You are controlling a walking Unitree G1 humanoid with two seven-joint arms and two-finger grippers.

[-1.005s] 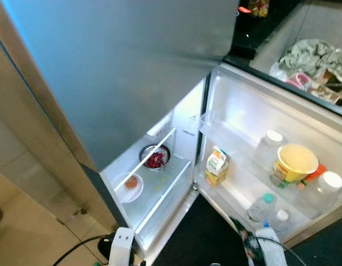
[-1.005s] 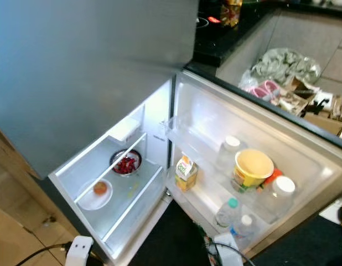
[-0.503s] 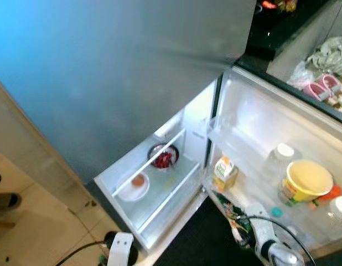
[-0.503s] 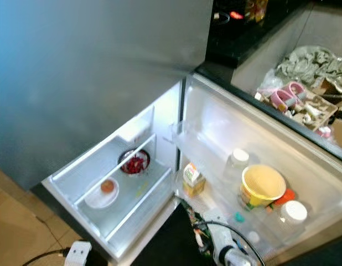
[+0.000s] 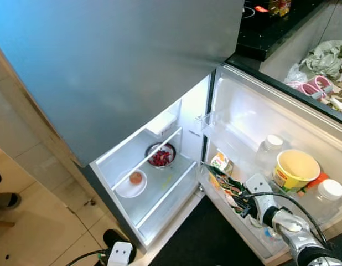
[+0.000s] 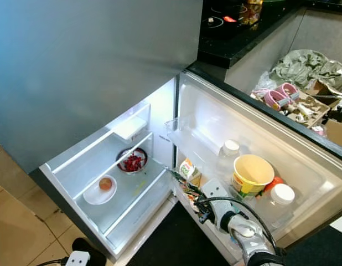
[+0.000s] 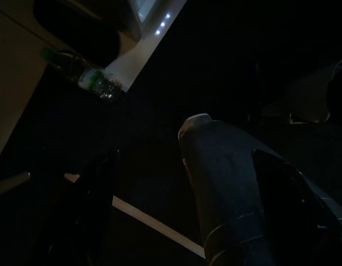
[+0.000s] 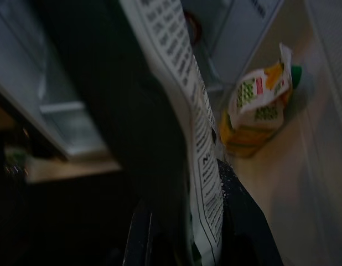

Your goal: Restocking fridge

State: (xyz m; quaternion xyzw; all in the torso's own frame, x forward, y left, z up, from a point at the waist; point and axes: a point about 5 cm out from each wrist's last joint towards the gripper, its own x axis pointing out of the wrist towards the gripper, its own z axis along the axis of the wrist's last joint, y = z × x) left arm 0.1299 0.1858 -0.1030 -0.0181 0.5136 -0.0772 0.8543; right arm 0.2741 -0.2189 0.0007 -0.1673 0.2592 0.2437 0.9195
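Left eye view: the fridge (image 5: 160, 194) stands open at centre frame, its door shelf (image 5: 237, 219) running to the lower right. The right hand (image 5: 226, 185) reaches from the lower right corner, clenched on a dark printed packet (image 5: 222, 180) held just beside the small juice carton (image 5: 219, 162), seemingly so the packet can go onto the door shelf next to it. A yellow tub (image 5: 295, 169) sits further right; a bowl of red fruit (image 5: 160, 155) and a white plate (image 5: 130, 183) sit on the inner shelves at centre.

Right eye view: same scene; the packet points up-left toward the carton.

Left wrist view: very dark; a water bottle (image 7: 85, 75) lies at upper left. The left hand hangs idle; I cannot tell its state.

Right wrist view: the packet's label runs down the middle, gripped between the fingers (image 8: 140, 233), with the carton at upper right
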